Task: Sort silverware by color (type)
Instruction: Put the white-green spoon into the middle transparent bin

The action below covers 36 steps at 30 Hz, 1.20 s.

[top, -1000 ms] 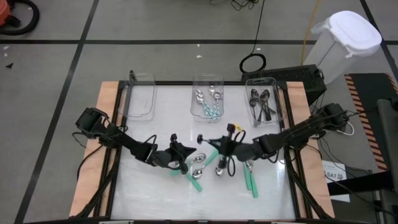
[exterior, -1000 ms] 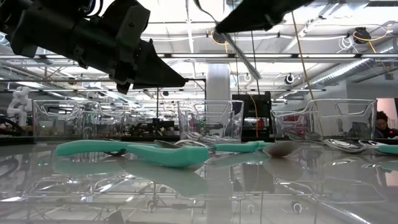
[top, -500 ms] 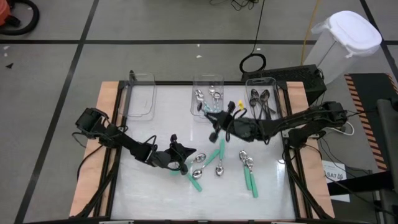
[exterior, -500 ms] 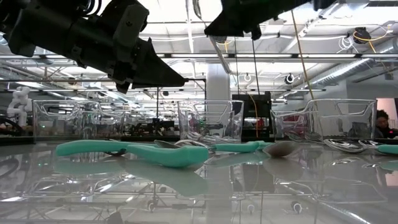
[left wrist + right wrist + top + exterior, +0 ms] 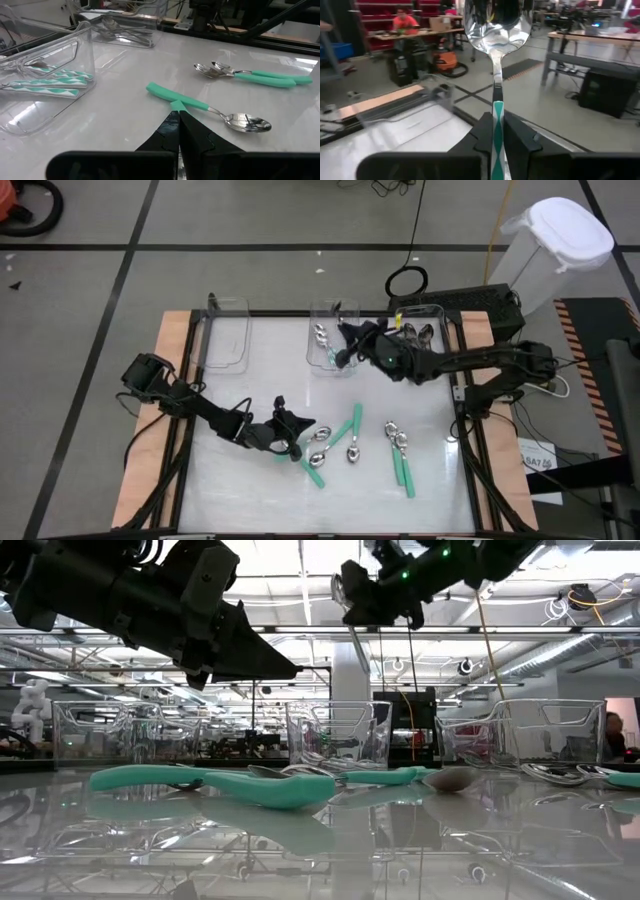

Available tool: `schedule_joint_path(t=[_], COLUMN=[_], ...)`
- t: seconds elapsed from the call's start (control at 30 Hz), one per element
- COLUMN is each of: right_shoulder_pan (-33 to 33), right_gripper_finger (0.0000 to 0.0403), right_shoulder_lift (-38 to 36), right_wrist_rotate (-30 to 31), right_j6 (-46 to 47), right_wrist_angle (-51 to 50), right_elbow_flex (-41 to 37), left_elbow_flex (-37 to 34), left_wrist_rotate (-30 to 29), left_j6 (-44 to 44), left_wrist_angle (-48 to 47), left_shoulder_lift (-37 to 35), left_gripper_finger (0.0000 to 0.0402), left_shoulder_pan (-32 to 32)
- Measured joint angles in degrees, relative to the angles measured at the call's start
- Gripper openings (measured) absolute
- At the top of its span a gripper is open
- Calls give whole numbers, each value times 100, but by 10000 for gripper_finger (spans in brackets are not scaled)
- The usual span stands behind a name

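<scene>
The right gripper [image 5: 345, 343] hangs over the middle bin [image 5: 322, 363], its two dark fingers clenched on the flat handle of a teal spoon [image 5: 494, 60]; the polished oval bowl sticks up past the fingertips and mirrors the room. The left gripper [image 5: 297, 448] sits low near the table's front, fingers pressed together with nothing between them, tips close to a loose teal-handled spoon [image 5: 207, 106] lying flat on the glossy white table [image 5: 250, 395]. More teal spoons with shiny silver bowls lie scattered nearby, including a pair [image 5: 400, 454] side by side toward the right. The three bins are clear, thin-walled plastic rectangles along the far edge: the middle one holds teal spoons, the right bin [image 5: 447, 348] holds dark metal spoons [image 5: 422, 348], and the left bin [image 5: 226, 340] looks bare.
</scene>
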Motion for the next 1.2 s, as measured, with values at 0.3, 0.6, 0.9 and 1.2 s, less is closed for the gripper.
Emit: schedule_joint_path(t=[0.3,0.6,0.9,1.2], right_shoulder_pan=[-227,-506,-770,-900], right_gripper_finger=[22,22,22,22], right_shoulder_lift=[478,942,1635,2027], right_wrist_rotate=[164,181,181,163], right_j6=[290,779,806,970], right_wrist_angle=[98,588,921,955], right_elbow_flex=[0,2,4,4], left_elbow_flex=[2,2,2,2], left_wrist_rotate=[-1,-39,-42,-44], left_j6=[-6,-8,-44,-67], left_wrist_angle=[-32,-31,-28,-26], left_shoulder_lift=[-1,-1,-1,-1], left_gripper_finger=[8,8,8,8], left_shoulder_pan=[0,19,44,215])
